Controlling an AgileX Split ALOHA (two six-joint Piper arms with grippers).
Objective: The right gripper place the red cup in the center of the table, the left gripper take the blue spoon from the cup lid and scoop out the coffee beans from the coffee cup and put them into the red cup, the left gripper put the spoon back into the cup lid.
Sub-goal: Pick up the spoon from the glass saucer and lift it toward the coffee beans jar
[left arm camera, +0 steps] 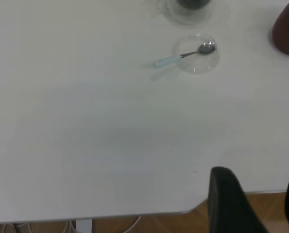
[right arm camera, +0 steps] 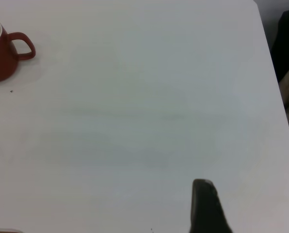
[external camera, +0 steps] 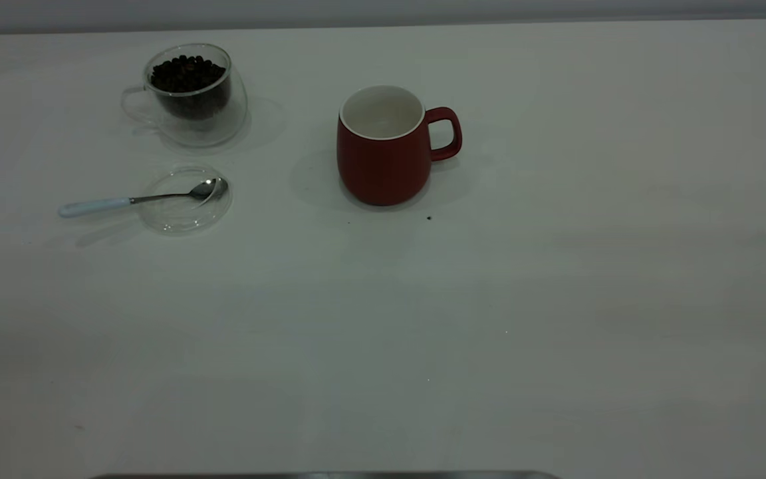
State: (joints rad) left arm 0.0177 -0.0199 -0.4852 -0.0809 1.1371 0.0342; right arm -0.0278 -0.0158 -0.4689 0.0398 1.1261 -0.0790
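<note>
Four task objects stand on the white table (external camera: 556,299) in the exterior view. The red cup (external camera: 383,156) sits upright near the middle, its handle turned toward the right, white inside showing. A single dark speck (external camera: 429,217) lies on the tabletop just in front of it. Well to the left, the clear glass coffee cup (external camera: 187,93) holds a heap of coffee beans (external camera: 187,72). Just in front of that cup lies the cup lid (external camera: 183,203), with the blue spoon (external camera: 137,199) resting across it: steel bowl inside the lid, pale blue handle sticking out over the rim to the left. Neither arm appears in this view.

From the left wrist view, the left gripper (left arm camera: 258,204) hangs over the table's near edge, well apart from the spoon and lid; its two dark fingers stand spread with nothing between them.

From the right wrist view, the right gripper (right arm camera: 210,208) shows only one dark finger above bare tabletop, far from the red cup, so whether it is spread or closed I cannot tell.
</note>
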